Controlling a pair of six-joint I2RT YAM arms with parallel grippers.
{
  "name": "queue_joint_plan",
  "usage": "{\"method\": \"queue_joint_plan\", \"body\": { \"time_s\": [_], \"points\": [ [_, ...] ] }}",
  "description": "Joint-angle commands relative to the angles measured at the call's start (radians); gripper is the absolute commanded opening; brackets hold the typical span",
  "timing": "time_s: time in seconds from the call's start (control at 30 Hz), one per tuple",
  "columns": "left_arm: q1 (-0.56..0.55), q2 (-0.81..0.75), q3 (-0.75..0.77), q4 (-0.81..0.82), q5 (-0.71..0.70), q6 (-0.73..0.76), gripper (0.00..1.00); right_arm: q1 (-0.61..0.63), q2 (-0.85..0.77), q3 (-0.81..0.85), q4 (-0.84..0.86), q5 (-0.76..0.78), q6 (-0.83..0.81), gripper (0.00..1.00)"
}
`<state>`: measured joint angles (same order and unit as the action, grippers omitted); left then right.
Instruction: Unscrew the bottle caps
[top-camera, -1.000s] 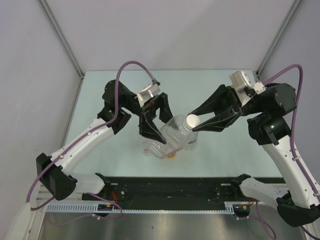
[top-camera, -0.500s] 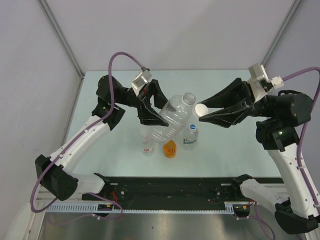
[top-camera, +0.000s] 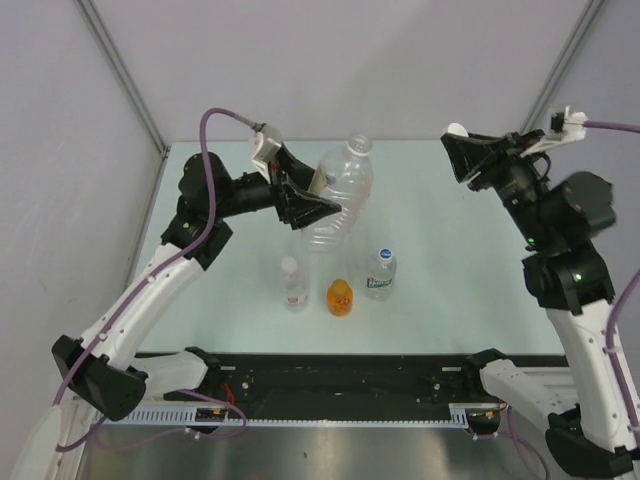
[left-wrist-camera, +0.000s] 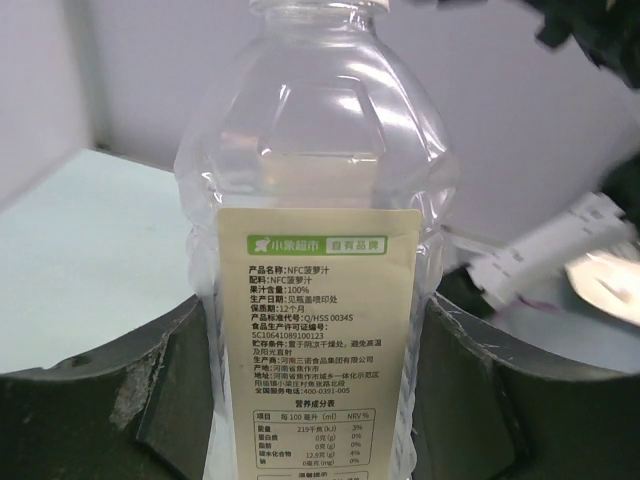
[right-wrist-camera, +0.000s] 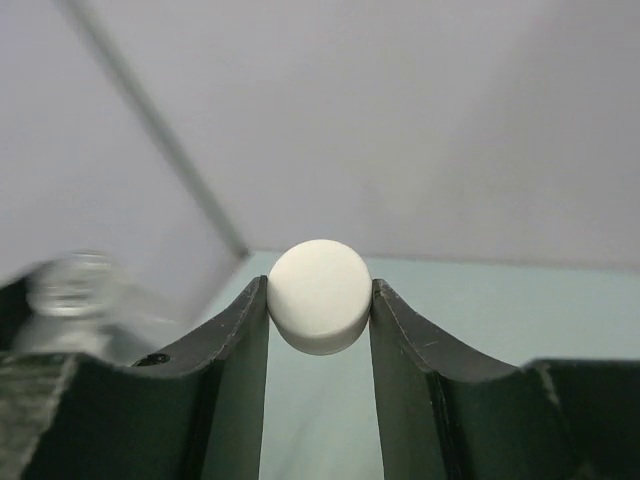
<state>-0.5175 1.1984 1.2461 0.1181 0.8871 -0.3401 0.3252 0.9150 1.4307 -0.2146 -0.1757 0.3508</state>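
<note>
We had the left gripper (top-camera: 312, 203) clamped on the large clear bottle (top-camera: 343, 185), one finger on each side of its lower body beside the paper label (left-wrist-camera: 316, 340), with the bottle upright and its neck open. Its base was clear of the table (top-camera: 445, 295). The right gripper (right-wrist-camera: 319, 300) was pinched on the white cap (right-wrist-camera: 319, 296) across its width, high up and well apart from that bottle, to its right.

We judged the bottle empty and light. Its thin wall looked apt to dent and its smooth plastic apt to slip, so the lower body seemed the place to hold it, firmly but not hard. The cap looked stiff, tiny and easy to drop; taken by the rim, it sat well.

On the near side of the large bottle three small ones stood in a row, all capped: the red-labelled bottle (top-camera: 292, 288) closest to its base, the orange bottle (top-camera: 340, 300) next, and the blue-labelled bottle (top-camera: 379, 277) farthest to its right. We reckoned each wanted a low grip on the body and a rim grip on the cap
</note>
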Motion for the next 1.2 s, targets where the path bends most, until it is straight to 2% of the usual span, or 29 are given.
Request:
{"method": "queue_joint_plan", "body": {
  "time_s": [0.0, 0.13, 0.27, 0.63, 1.17],
  "points": [
    [0.004, -0.118, -0.054, 0.023, -0.316, 0.088, 0.0, -0.009, 0.111, -0.13, -0.206, 0.456, -0.01, 0.0],
    [0.001, -0.178, -0.063, 0.038, -0.459, 0.128, 0.0, -0.035, 0.176, -0.229, -0.168, 0.568, 0.059, 0.0],
    [-0.007, -0.206, -0.042, 0.022, -0.488, 0.18, 0.0, -0.074, 0.283, -0.271, -0.151, 0.581, 0.108, 0.0],
    [-0.05, -0.261, -0.085, 0.045, -0.513, 0.223, 0.0, -0.115, 0.625, -0.305, -0.095, 0.561, 0.157, 0.0],
    [-0.102, -0.33, -0.175, 0.068, -0.525, 0.243, 0.0, -0.115, 0.895, -0.305, 0.058, 0.538, 0.192, 0.0]
  ]
}}
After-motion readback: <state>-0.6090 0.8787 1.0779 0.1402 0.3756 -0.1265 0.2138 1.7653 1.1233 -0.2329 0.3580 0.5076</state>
